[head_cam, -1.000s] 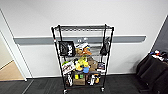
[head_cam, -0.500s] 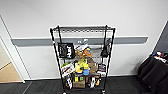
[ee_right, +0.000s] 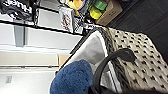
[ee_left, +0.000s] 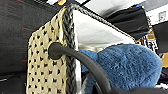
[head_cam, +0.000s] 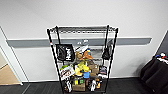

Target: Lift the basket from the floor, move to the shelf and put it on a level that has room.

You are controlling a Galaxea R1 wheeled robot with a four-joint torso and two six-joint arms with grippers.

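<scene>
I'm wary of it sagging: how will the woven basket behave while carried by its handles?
The basket probably holds its shape: its woven wall and braided rim look straight. The load looks light, since the blue fluffy cloth inside seems soft. The handle is a thin loop, so the basket might swing or tilt.

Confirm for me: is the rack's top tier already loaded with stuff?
No. In the head view the top tier of the shelf looks bare, while the clutter sits on the lower tiers.
</scene>
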